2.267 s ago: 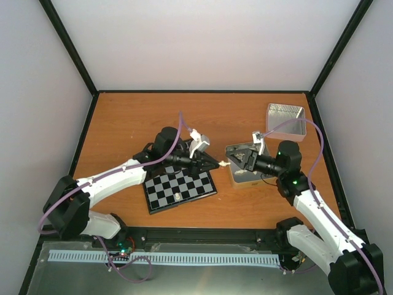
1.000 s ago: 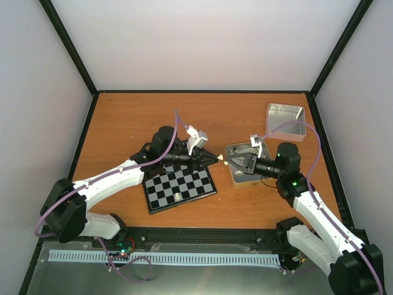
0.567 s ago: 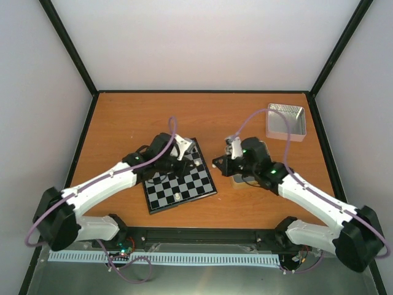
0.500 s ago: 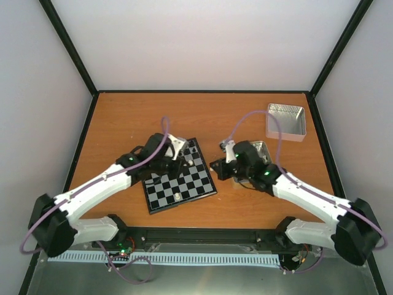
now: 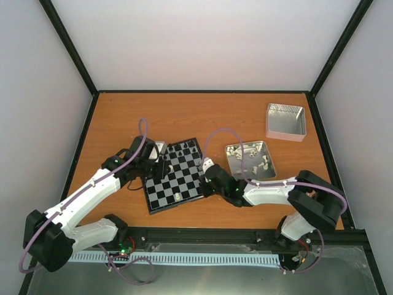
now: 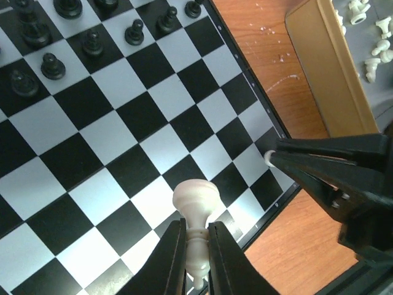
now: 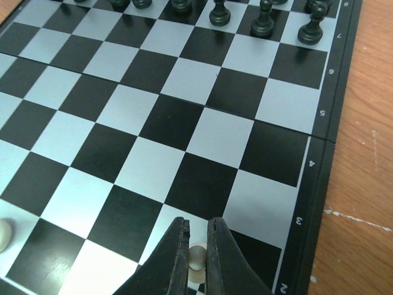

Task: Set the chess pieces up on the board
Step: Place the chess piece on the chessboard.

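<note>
Left gripper [image 6: 196,232] pinching cream piece [image 6: 195,198] | right gripper [image 7: 197,236] pinching cream pawn [image 7: 197,257] | both over board [image 7: 209,144]

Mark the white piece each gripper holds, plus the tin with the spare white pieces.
Left white piece [image 6: 195,198], left wrist view, its round head.
Right white piece [image 7: 196,254], right wrist view, its visible top.
Tin [image 5: 242,163], top external view, bare floor.

You're working in a robot lab test cell: plain white walls [image 5: 202,43] in black framing [image 5: 67,44] close round the orange wooden table [image 5: 202,114], and white robot arms [image 5: 83,195] are bolted along its near edge.
</note>
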{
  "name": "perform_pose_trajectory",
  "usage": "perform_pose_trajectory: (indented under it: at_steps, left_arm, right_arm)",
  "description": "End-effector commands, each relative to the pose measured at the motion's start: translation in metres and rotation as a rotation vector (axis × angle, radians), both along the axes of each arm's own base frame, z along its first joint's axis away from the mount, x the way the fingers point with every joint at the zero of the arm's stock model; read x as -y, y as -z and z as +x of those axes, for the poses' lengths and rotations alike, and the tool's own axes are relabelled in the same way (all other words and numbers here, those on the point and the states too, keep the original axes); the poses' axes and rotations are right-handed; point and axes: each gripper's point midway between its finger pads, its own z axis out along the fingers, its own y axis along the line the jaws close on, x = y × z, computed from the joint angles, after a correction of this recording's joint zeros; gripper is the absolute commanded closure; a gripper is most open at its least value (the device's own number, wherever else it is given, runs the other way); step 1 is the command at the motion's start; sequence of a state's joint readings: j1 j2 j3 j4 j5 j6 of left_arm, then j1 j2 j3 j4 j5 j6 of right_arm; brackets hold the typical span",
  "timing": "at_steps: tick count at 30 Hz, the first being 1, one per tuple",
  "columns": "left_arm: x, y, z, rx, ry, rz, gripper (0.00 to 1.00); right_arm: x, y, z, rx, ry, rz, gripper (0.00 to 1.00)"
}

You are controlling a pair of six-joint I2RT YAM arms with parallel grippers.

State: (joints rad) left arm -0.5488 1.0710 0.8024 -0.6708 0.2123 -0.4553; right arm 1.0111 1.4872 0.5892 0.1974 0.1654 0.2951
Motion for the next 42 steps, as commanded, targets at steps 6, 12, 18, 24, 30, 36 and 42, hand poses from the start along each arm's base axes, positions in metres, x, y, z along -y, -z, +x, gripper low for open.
perform_pose_trajectory:
  at_steps: [6, 12, 18, 24, 30, 36, 42]
  left_arm:
    - [0.009, 0.002, -0.012, -0.074, 0.044, -0.061, 0.99]
    - [0.013, 0.002, -0.011, -0.083, 0.058, -0.066, 0.99]
    - [0.015, 0.001, -0.011, -0.09, 0.068, -0.071, 1.0]
    - [0.02, -0.003, -0.011, -0.092, 0.091, -0.086, 0.99]
    - [0.011, -0.003, -0.015, -0.103, 0.086, -0.036, 0.99]
    - [-0.012, 0.019, -0.042, -0.24, 0.033, 0.06, 0.99]
    - [-0.025, 0.037, -0.07, -0.37, 0.011, 0.102, 0.98]
  right_arm:
    - [-0.022, 0.005, 0.004, 0.063, -0.021, 0.073, 0.96]
    - [-0.017, 0.013, 0.0, 0.055, -0.011, 0.053, 0.95]
    - [-0.007, 0.017, -0.003, 0.05, 0.005, 0.036, 0.93]
    - [-0.011, 0.021, -0.005, 0.031, -0.014, 0.028, 0.83]
    - [-0.013, -0.011, -0.002, 0.014, 0.033, 0.092, 0.56]
    - [-0.008, -0.052, 0.0, 0.009, 0.097, 0.18, 0.4]
    - [-0.001, -0.065, 0.004, 0.021, 0.135, 0.161, 0.38]
